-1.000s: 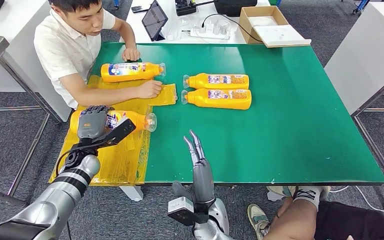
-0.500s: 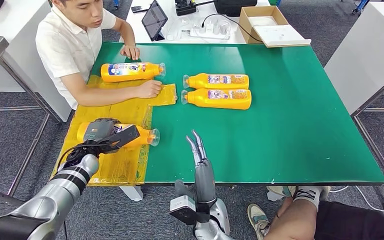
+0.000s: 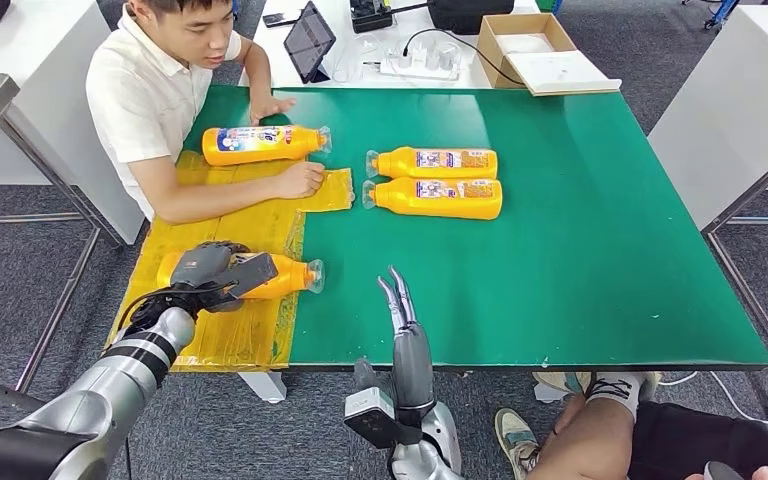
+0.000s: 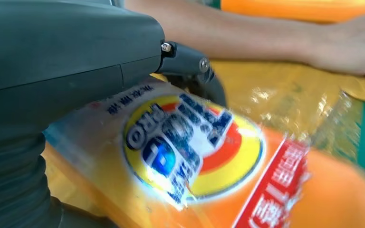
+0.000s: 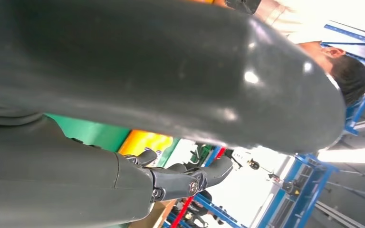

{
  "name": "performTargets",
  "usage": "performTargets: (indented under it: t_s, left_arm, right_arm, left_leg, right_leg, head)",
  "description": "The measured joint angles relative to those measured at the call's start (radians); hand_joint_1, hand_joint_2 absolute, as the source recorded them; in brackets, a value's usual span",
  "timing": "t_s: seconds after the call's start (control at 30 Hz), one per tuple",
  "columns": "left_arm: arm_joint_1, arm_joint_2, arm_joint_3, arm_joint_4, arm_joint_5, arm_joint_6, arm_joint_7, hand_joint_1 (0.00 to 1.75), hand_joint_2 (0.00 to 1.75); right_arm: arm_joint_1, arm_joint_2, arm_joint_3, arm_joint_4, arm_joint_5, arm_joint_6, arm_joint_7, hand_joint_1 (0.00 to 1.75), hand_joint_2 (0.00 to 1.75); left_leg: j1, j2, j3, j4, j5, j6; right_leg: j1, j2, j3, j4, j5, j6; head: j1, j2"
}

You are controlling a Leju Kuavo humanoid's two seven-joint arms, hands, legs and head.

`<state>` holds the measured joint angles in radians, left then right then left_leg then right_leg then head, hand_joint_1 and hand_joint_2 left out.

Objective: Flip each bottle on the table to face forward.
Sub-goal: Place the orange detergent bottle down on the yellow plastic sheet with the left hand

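Nearest to us, our right hand [image 3: 397, 305] rises at the near edge of the green table [image 3: 580, 260], fingers straight, close together and pointing away, holding nothing; its wrist view is partly filled by the grey hand, but the person, a bottle and the table can be made out too. To the left, our left hand [image 3: 205, 268] lies over the nearest bottle [image 3: 278, 275], fingers wrapped round its body, so much of the label is covered from above. The left wrist view shows the round blue and yellow logo on that bottle [image 4: 190, 147], though blurred, with fingertips [image 4: 204, 78] curled over the far side. The bottle lies on its side on a crinkled yellow plastic sheet [image 3: 250, 330], cap toward the table's middle. Farther off, a person's forearm [image 3: 225, 195] rests on the sheet, and beyond it lies a second bottle [image 3: 260, 143]. Two more bottles [image 3: 435, 162] [image 3: 438, 197] lie side by side on the bare green, well apart from our hands, caps pointing left.
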<state>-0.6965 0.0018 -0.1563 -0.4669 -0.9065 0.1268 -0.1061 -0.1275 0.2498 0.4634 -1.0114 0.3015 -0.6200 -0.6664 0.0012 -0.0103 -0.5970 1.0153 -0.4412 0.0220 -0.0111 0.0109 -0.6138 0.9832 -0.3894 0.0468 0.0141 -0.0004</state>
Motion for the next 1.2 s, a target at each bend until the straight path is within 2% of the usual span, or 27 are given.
performTargets:
  t_s: [0.27, 0.47, 0.73, 0.83, 0.93, 1.07, 1.2]
  left_arm:
    - [-0.002, 0.002, 0.020, 0.000, 0.136, -0.130, -0.116, 0.00, 1.75]
    - [0.018, -0.003, 0.044, -0.021, 0.297, -0.243, -0.232, 0.00, 1.75]
    - [0.055, -0.014, 0.071, -0.066, 0.376, -0.271, -0.275, 0.00, 1.75]
    - [0.084, -0.020, 0.074, -0.108, 0.454, -0.255, -0.306, 0.00, 1.75]
    - [0.140, -0.037, 0.074, -0.198, 0.576, -0.197, -0.345, 0.00, 1.75]
    - [0.222, -0.073, 0.073, -0.400, 0.743, -0.051, -0.409, 0.00, 1.75]
    - [0.288, -0.107, 0.063, -0.612, 0.879, 0.012, -0.439, 0.00, 1.75]
  right_arm:
    - [0.000, -0.002, 0.000, 0.007, -0.031, -0.006, 0.000, 0.00, 0.00]
    - [0.000, -0.011, 0.010, 0.010, -0.062, -0.012, 0.000, 0.00, 0.00]
    - [-0.001, -0.021, 0.028, 0.013, -0.072, -0.013, 0.000, 0.00, 0.00]
    - [-0.001, -0.025, 0.033, 0.015, -0.073, -0.014, 0.000, 0.00, 0.00]
    - [-0.001, -0.026, 0.036, 0.017, -0.067, -0.014, 0.000, 0.00, 0.00]
    - [-0.001, -0.025, 0.039, 0.021, -0.052, -0.014, 0.000, 0.00, 0.00]
    - [0.000, -0.022, 0.040, 0.024, -0.036, -0.014, 0.000, 0.00, 0.00]
  left_leg:
    - [0.000, -0.007, 0.004, 0.000, 0.000, 0.000]
    - [0.000, -0.006, 0.004, 0.000, 0.001, 0.000]
    - [0.000, -0.006, 0.004, 0.000, 0.001, -0.001]
    - [0.000, -0.006, 0.003, 0.000, 0.001, -0.001]
    - [0.000, -0.006, 0.002, 0.000, 0.001, -0.001]
    - [0.000, -0.006, -0.001, 0.000, 0.001, -0.001]
    - [0.000, -0.006, -0.002, 0.000, 0.001, -0.001]
  right_leg:
    - [0.000, -0.005, 0.006, 0.000, -0.001, 0.000]
    - [0.000, -0.005, 0.006, 0.000, 0.000, 0.000]
    - [0.000, -0.005, 0.005, 0.000, 0.000, 0.000]
    - [0.000, -0.005, 0.004, 0.000, 0.000, 0.000]
    - [0.000, -0.005, 0.003, 0.000, 0.000, 0.000]
    - [0.000, -0.005, 0.001, -0.001, 0.000, 0.000]
    - [0.000, -0.005, 0.000, -0.001, 0.000, 0.000]
  head:
    - [0.000, 0.000]
    - [0.000, 0.000]
    - [0.000, 0.000]
    - [0.000, 0.000]
    - [0.000, 0.000]
    - [0.000, 0.000]
    - [0.000, 0.000]
